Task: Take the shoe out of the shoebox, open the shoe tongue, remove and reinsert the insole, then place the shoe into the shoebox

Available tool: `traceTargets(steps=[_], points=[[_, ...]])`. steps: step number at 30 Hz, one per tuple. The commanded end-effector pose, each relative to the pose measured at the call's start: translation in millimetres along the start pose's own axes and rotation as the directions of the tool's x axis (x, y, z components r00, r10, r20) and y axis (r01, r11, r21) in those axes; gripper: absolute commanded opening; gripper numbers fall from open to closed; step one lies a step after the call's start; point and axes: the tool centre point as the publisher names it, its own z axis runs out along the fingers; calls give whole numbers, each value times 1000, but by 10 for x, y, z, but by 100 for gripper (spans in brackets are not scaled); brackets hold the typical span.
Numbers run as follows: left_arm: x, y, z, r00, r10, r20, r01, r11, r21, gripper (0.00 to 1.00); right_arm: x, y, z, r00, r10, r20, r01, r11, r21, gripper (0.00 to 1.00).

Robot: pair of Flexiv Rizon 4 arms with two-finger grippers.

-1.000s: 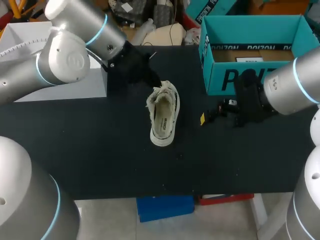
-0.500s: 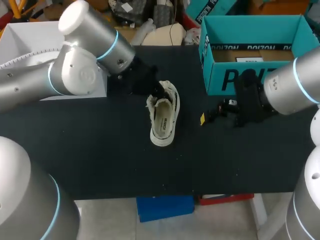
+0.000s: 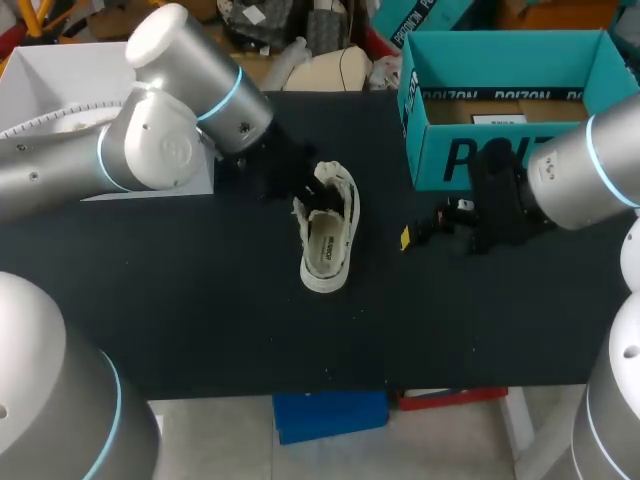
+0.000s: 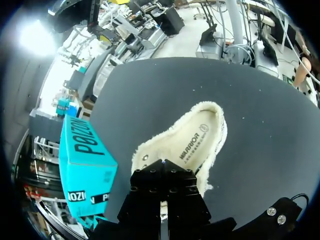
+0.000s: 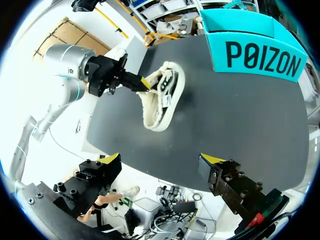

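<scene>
Cream shoe (image 3: 327,235) is seen near the middle of the black tabletop (image 3: 200,320), well clear of the box. It is set upright on its sole with the opening facing up, heel toward 6 o'clock and toe toward 12 o'clock. Fleecy lining is shown around the rim, and a printed insole is seen lying flat inside.

Teal shoebox (image 3: 510,100) is placed at the tabletop's 1 o'clock corner, upright and open-topped, at about 2 o'clock from the shoe and not touching it. Brown card is visible on its floor.

Left end effector (image 3: 318,195) is brought in from 10 o'clock and set at the shoe's 12 o'clock end, over the tongue and laces. In the left wrist view its fingers are seen drawn together, with the tips right at the front edge of the opening. Whether tongue material is pinched between them cannot be told.

Right end effector (image 5: 161,160) is held well above the tabletop at 3 o'clock of the shoe, near the front wall of the shoebox. Its fingers are spread wide apart, nothing is held between them, and only bare tabletop is seen there.
</scene>
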Motion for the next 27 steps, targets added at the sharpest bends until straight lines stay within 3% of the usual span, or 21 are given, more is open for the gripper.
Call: traceTargets(steps=[1, 2, 3, 5, 6, 7, 21, 22, 25, 26, 27], points=[[50, -76, -525, 983, -179, -26, 179, 984, -16, 0, 7, -1, 4, 1000, 1, 2, -1, 1000, 0, 100], [84, -67, -595, 974, -219, -61, 216, 975, -52, 0, 7, -1, 4, 1000, 1, 2, -1, 1000, 0, 100], [123, -67, -664, 959, -279, -53, 274, 957, -92, 26, 7, -1, 4, 1000, 1, 2, -1, 1000, 0, 100], [205, -82, -774, 934, -349, -81, 340, 935, -104, 66, 7, -1, 4, 1000, 1, 2, -1, 1000, 0, 100], [256, -91, -811, 923, -373, -93, 362, 925, -115, 72, 7, -1, 4, 1000, 1, 2, -1, 1000, 0, 100], [308, -104, -845, 919, -381, -103, 366, 920, -140, 100, 7, -1, 4, 1000, 1, 2, -1, 1000, 0, 100], [308, -104, -845, 919, -381, -103, 366, 920, -140, 100, 7, -1, 4, 1000, 1, 2, -1, 1000, 0, 100], [282, -82, -809, 889, -455, -63, 438, 881, -177, 100, 7, -1, 4, 1000, 1, 2, -1, 1000, 0, 100], [279, -51, -782, 852, -521, -45, 506, 843, -183, 100, 7, -1, 4, 1000, 1, 2, -1, 1000, 0, 100], [276, 7, -746, 797, -604, -4, 584, 772, -251, 100, 7, -1, 4, 1000, 1, 2, -1, 1000, 0, 100], [279, 32, -744, 780, -626, 1, 604, 752, -262, 100, 7, -1, 4, 1000, 1, 2, -1, 1000, 0, 100]])
